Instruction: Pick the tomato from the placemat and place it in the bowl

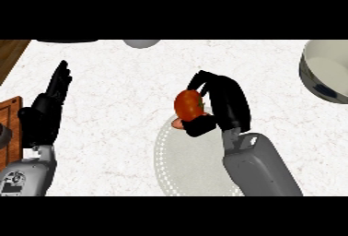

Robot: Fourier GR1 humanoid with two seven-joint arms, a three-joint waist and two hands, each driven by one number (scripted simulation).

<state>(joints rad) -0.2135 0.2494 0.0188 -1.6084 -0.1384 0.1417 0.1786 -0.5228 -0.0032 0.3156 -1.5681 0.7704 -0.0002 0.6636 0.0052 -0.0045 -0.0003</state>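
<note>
A red-orange tomato (187,104) is held in my right hand (225,103), whose fingers and thumb curl round it just over the far edge of the pale round placemat (187,163). A pinkish spot shows under the tomato at the mat's rim. The grey bowl (326,69) stands at the far right, partly cut off by the edge of the view, well apart from the tomato. My left hand (44,113) rests open at the left, fingers straight and pointing away.
A wooden board (8,124) lies at the left edge beside my left hand. A grey round object (141,43) and a dark one (66,41) peek in at the far edge. White speckled counter lies between the mat and the bowl.
</note>
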